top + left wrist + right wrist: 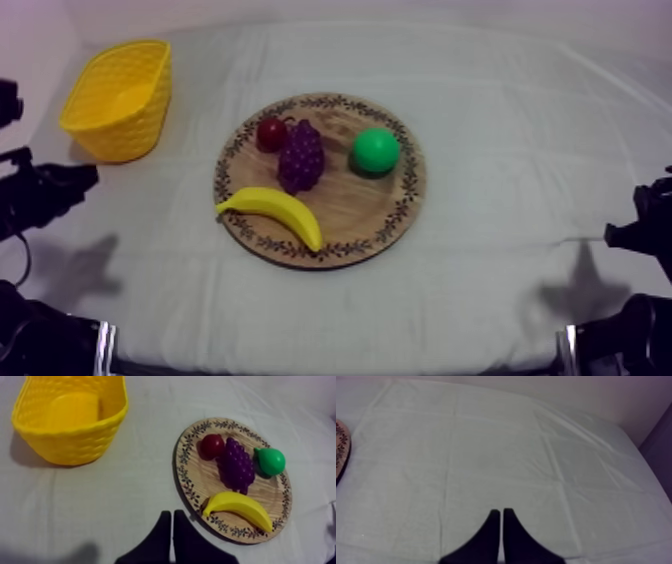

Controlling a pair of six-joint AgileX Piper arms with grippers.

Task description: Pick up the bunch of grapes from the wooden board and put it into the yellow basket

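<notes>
Left wrist view has the left pincer clenched on nothing, the bunch of grapes ahead and to its right on the wooden board, probably light, stiff and knobbly plastic, best pinched across its broad middle.

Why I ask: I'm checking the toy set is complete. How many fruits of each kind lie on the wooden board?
banana: 1
bunch of grapes: 1
pear: 1
small red fruit: 1
Total: 4
</notes>
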